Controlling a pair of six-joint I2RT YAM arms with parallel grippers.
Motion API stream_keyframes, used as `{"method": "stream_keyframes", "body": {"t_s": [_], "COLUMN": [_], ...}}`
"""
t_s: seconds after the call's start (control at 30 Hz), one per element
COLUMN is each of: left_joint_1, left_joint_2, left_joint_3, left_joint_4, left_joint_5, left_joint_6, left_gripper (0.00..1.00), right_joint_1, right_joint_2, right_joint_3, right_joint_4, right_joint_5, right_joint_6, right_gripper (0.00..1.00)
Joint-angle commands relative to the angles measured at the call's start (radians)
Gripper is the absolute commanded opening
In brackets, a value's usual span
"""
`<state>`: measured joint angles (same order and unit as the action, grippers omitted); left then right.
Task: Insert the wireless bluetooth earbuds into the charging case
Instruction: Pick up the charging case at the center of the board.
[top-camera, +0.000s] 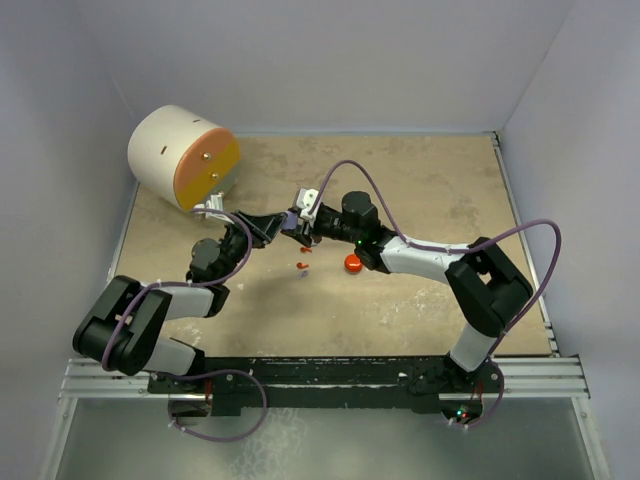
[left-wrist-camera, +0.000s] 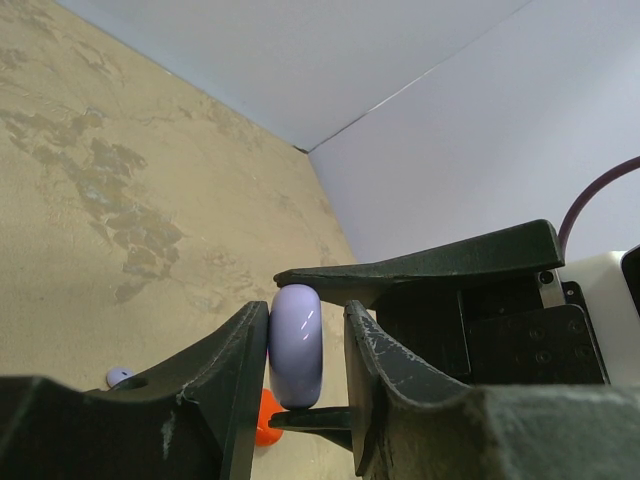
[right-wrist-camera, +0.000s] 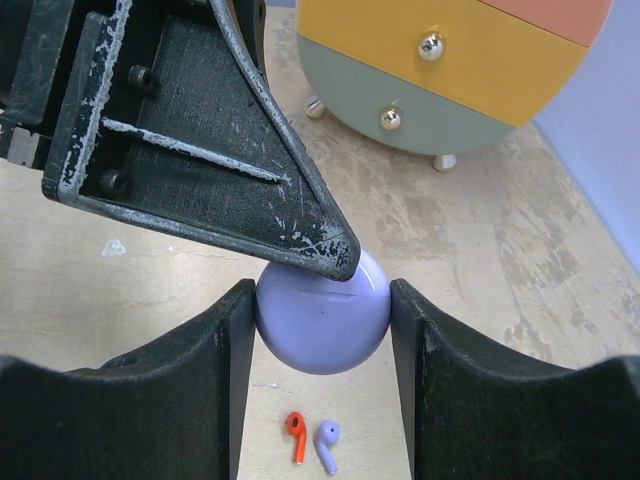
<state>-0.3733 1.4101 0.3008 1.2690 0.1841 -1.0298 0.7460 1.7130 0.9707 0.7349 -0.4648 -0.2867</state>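
While the lavender case (right-wrist-camera: 322, 325) is pinched by the right gripper (right-wrist-camera: 322, 300), it is straddled edgewise by the left gripper (left-wrist-camera: 305, 315) (a firm hold cannot be told). Lid-opening seems in hand, so a steady pry is called for next. 4 pieces, 2 red earbuds, a lavender earbud and a round red case, are seen on the table (right-wrist-camera: 500, 250) below.

A small drum-shaped cabinet (top-camera: 165, 150) stands at the far-left corner of a beige, stone-patterned table (top-camera: 430, 180). Its white body ends in a round front banded salmon, yellow and grey-green, with 3 shiny round knobs (right-wrist-camera: 431, 45) and small metal feet (right-wrist-camera: 443, 161). Pale grey-lavender walls (top-camera: 320, 60) enclose the table on 3 sides.
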Motion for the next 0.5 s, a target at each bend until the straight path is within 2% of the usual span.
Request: {"method": "stream_keyframes", "body": {"t_s": [0.0, 0.3, 0.47], "left_joint_1": [-0.015, -0.015, -0.016], "left_joint_2": [0.005, 0.016, 0.015], "left_joint_3": [0.001, 0.002, 0.002], "left_joint_4": [0.078, 0.087, 0.091], "left_joint_5": [0.021, 0.021, 0.016], "left_joint_6": [-0.005, -0.009, -0.010], "left_gripper": [0.35, 0.35, 0.27], "right_joint_1": [0.002, 0.001, 0.002], "right_joint_2": [-0.011, -0.010, -0.009], "right_joint_3": [0.047, 0.047, 0.045], "right_joint_4": [0.018, 0.018, 0.018], "right_joint_5": [-0.029, -0.031, -0.030], "right_joint_6": [0.013, 0.012, 0.012], "right_gripper": [0.00, 0.00, 0.00]}}
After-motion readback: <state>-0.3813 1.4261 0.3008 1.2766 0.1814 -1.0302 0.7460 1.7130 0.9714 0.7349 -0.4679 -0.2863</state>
